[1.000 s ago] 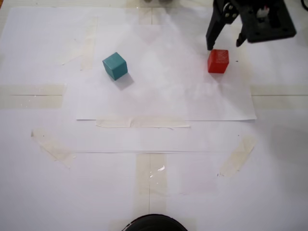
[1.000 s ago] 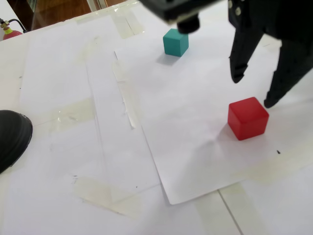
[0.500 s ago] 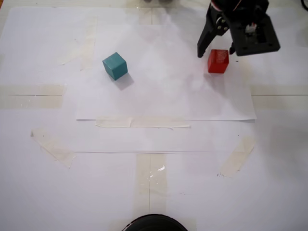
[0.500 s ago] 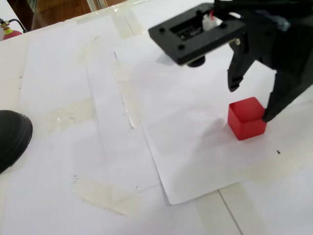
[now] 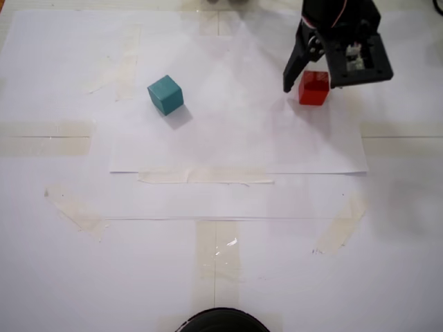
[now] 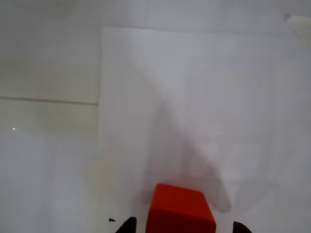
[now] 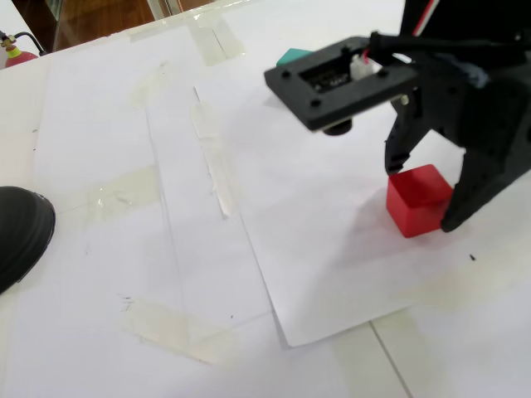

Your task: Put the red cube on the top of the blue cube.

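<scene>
The red cube (image 5: 313, 88) rests on white paper at the right of a fixed view, and shows again in another fixed view (image 7: 417, 201) and low in the wrist view (image 6: 181, 213). My gripper (image 5: 311, 86) is open and lowered over it, one finger on each side. In the wrist view both fingertips (image 6: 127, 225) stand a little apart from the cube's sides. The blue cube (image 5: 165, 95), teal in colour, sits alone to the left. In another fixed view only a sliver of the blue cube (image 7: 290, 56) shows behind the wrist camera mount (image 7: 344, 79).
White paper sheets (image 5: 235, 138) held down by strips of tape (image 5: 204, 176) cover the table. A black rounded object (image 5: 221, 321) sits at the near edge, also seen at the left edge of another fixed view (image 7: 21, 232).
The open gripper came down over the red cube until its fingers stood on both sides of it. Neither cube has moved.
</scene>
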You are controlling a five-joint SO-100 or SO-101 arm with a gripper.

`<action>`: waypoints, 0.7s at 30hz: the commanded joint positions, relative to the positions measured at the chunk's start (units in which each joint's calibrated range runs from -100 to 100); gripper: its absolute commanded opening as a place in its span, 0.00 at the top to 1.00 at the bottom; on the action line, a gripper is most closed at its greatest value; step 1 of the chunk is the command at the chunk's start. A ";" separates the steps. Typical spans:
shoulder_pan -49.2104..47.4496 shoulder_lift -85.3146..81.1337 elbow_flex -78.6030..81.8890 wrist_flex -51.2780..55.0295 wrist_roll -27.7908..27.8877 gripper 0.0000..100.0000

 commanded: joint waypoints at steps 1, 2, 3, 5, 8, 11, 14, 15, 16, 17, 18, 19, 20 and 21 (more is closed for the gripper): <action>-0.01 -0.93 0.47 -2.57 -0.39 0.71; -0.01 -0.85 0.65 -2.89 -0.39 0.71; 0.07 -0.85 0.84 -3.06 -0.39 0.71; 0.07 -0.76 0.84 -3.22 -0.39 0.71; 0.07 -0.42 0.84 -3.46 -0.39 0.71; 0.07 -0.16 1.02 -3.63 -0.49 0.71; -0.01 -0.16 1.93 -4.20 -0.68 0.71; -0.01 -0.08 2.47 -4.69 -0.68 0.71; -0.01 -0.08 3.01 -5.34 -0.68 0.71; -0.09 -0.08 3.47 -5.83 -0.73 0.71; -0.09 -0.08 3.92 -6.40 -0.78 0.71; -0.09 -0.08 4.29 -6.89 -0.83 0.71; -0.09 -0.08 4.38 -6.97 -0.88 0.72; -0.09 -0.08 4.47 -6.97 -0.88 0.72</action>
